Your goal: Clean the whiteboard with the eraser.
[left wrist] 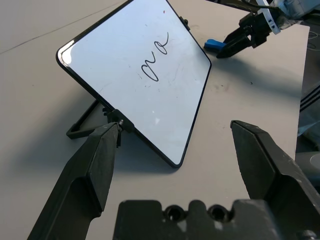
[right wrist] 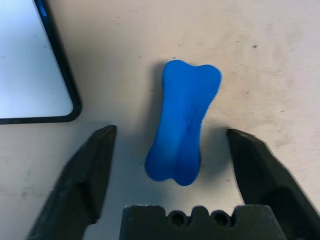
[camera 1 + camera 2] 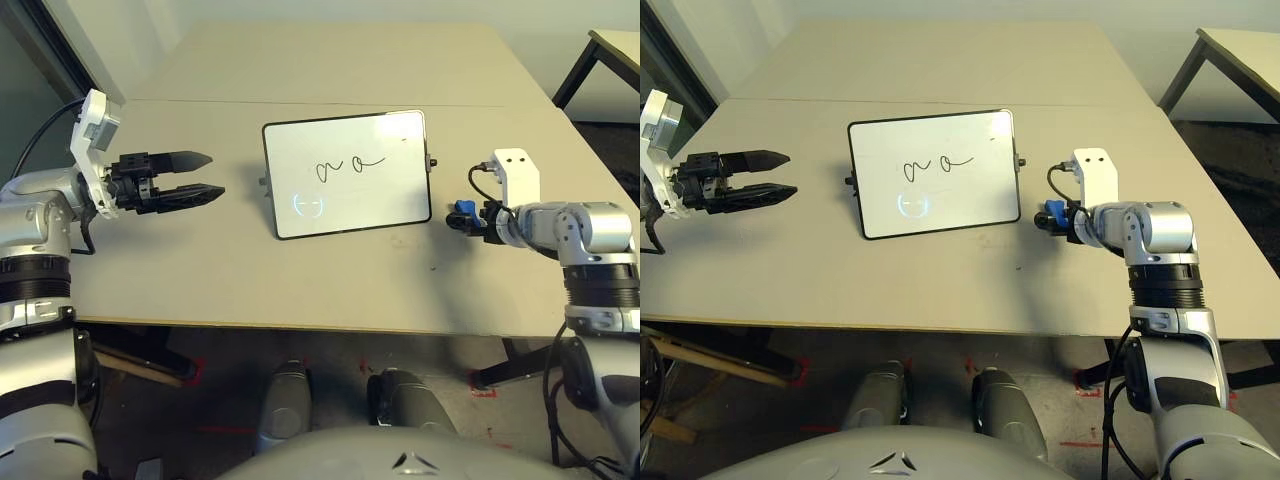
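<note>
1. Left gripper (image 3: 217, 174): released, empty, over the table's left side, its fingers apart.
2. Whiteboard (image 3: 360, 205): propped at a tilt on a stand (image 1: 76, 134), bearing black pen marks (image 3: 369, 165). Glossy, likely slick; judged apt to rock or slide under hard wiping.
3. Eraser (image 2: 182, 125): blue, waisted, wider at both ends; on the table just beside the board's near right corner, between the right gripper's fingers. Probably light and slightly yielding, not fragile. Best taken across the narrow middle, squarely, low enough to hold firmly yet leaving the wiping face free.
4. Right gripper (image 2: 171, 130): released, fingers flanking the eraser, apart from it.
</note>
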Tool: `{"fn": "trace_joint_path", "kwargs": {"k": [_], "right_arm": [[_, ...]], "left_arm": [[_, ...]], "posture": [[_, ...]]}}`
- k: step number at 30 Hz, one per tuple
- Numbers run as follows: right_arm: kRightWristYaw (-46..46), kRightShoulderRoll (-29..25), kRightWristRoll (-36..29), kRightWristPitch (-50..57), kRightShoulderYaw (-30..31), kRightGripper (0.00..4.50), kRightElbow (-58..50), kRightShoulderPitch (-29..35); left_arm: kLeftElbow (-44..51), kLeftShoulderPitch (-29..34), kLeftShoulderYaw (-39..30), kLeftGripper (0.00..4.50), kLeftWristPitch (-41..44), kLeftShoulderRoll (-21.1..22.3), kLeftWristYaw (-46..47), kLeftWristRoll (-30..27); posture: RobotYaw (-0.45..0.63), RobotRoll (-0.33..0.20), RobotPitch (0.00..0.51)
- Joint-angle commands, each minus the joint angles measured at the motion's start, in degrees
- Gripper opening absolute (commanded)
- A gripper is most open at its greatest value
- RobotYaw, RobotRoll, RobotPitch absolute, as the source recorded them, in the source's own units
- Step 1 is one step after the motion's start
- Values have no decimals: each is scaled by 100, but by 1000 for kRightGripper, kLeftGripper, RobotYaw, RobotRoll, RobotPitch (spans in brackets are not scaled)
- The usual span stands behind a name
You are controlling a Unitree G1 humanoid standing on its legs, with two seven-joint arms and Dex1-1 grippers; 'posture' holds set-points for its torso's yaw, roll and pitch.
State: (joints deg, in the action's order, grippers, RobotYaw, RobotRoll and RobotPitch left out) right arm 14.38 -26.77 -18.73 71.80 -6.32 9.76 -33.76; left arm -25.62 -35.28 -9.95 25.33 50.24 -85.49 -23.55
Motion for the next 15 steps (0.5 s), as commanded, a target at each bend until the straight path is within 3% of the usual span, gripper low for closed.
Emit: {"fn": "trace_joint_path", "kwargs": {"k": [1,6,8,10,15], "right_arm": [[107,-95,119,-112,130,3178,32,81],[468,-480,140,-94,490,1128,-485,112],[636,-664,83,11,661,525,-953,37],[776,-861,91,60,884,252,-1362,-64],[1135,-1267,423,-575,1646,246,-1915,-276]], "left_arm": [[81,-6,66,4500,-40,20,-34,-54],[-51,-99,100,4500,-169,-20,-27,-6],[-94,-141,130,4500,-223,-53,-25,14],[-145,-194,153,4500,-264,-96,-24,19],[-285,-380,227,4500,-354,-189,-49,23]], "posture": [[248,0,52],[240,0,48],[233,0,48],[230,0,47],[220,0,43]]}}
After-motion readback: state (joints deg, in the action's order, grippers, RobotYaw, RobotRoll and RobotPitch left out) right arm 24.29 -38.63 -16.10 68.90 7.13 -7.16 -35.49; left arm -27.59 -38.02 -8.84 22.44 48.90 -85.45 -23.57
